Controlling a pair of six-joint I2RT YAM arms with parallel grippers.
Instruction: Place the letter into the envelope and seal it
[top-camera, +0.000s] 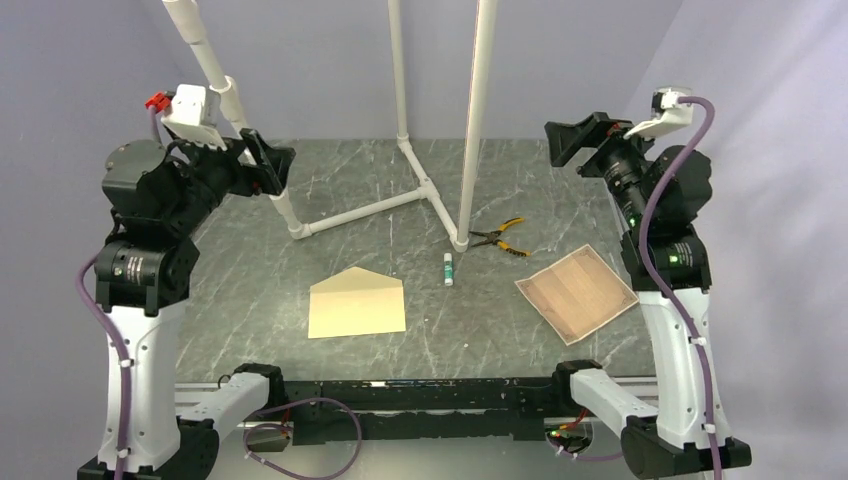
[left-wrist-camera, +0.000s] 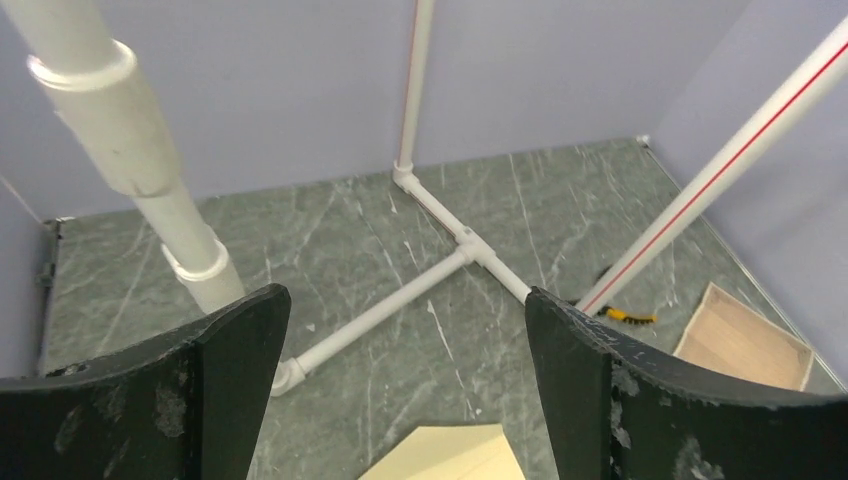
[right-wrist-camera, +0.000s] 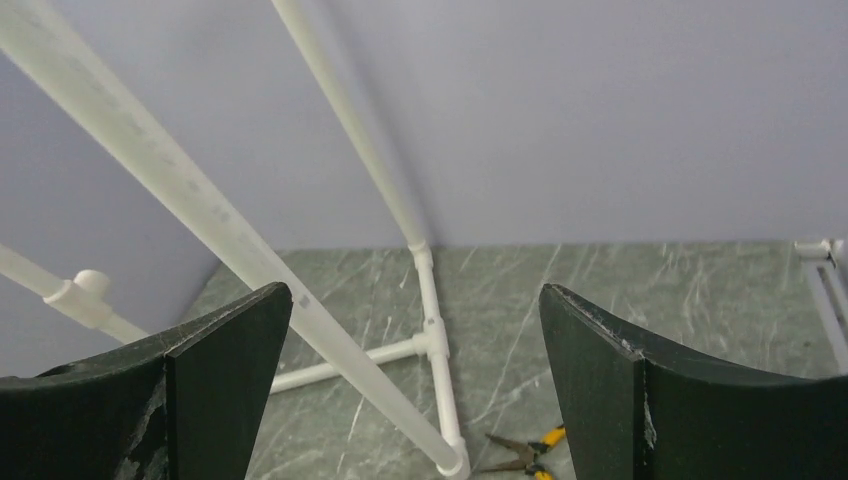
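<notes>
On the grey marbled counter the letter lies flat at the right and the envelope left of centre, both light and floppy, best pinched at an edge, I judge, while my left claw and right claw hang released, well above them.

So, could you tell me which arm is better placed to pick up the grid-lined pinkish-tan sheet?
Right: the grid-lined pinkish-tan sheet lies beside the right arm; the plain tan envelope sits between it and the left arm.
</notes>
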